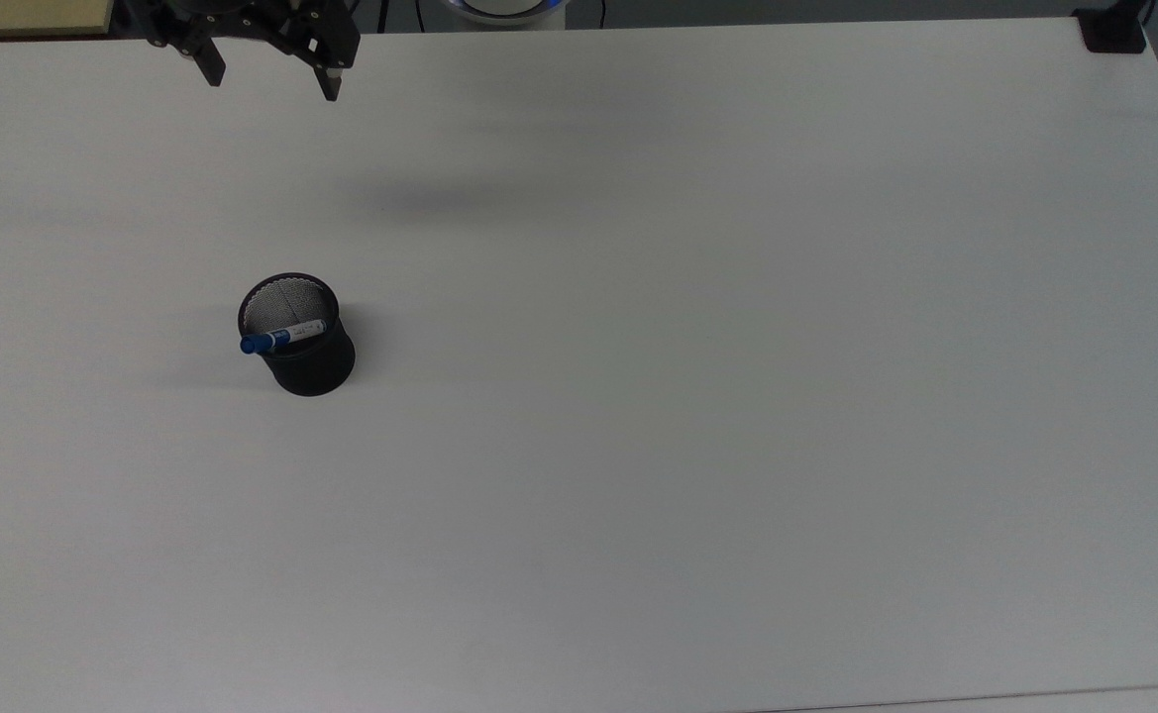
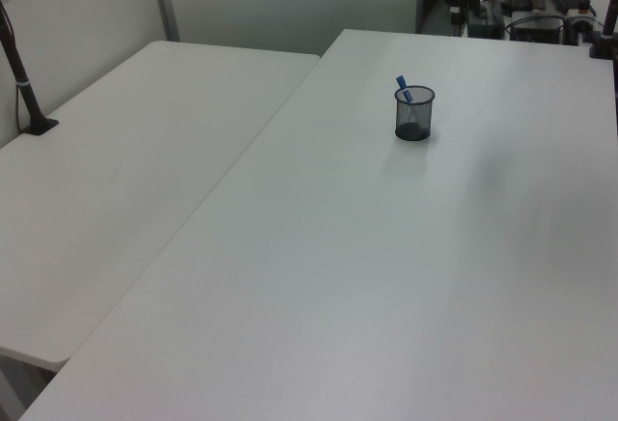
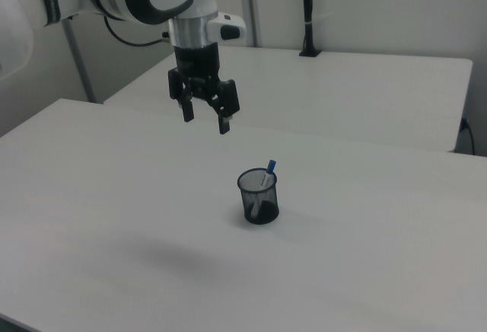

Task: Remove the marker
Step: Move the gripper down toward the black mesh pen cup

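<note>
Upright, marker (image 1: 281, 337) leans in mesh cup (image 1: 309, 364); jaws spread wide

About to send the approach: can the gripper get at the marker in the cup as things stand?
Probably yes. The gripper hangs open above the table, apart from the cup. The marker leans with its blue cap poking above the rim, and nothing stands between them.

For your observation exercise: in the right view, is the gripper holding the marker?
No; the gripper hangs open above the table, while the marker leans inside the mesh cup.
</note>
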Motion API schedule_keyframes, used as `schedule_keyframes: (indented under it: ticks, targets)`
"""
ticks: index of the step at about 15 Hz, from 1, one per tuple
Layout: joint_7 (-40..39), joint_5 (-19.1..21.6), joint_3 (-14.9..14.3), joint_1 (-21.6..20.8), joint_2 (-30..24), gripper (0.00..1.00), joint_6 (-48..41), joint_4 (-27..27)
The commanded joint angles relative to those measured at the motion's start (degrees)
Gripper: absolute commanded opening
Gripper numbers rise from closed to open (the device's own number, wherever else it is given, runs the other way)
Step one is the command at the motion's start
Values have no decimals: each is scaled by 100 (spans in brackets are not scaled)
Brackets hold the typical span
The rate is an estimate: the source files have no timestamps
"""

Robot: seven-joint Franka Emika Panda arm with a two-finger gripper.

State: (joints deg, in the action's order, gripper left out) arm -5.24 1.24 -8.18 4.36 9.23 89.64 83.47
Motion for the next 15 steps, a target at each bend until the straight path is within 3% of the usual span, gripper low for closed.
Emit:
schedule_keyframes:
  ticks: [1, 6, 11, 15]
  targets:
    - [-109, 104, -26, -14, -44, 100, 246, 82]
    - [-47, 411, -53, 30, 342, 100, 1378, 64]
    - [171, 456, -53, 12, 1202, 100, 2680, -94]
    - [243, 412, -44, -32, 1660, 93, 3419, -85]
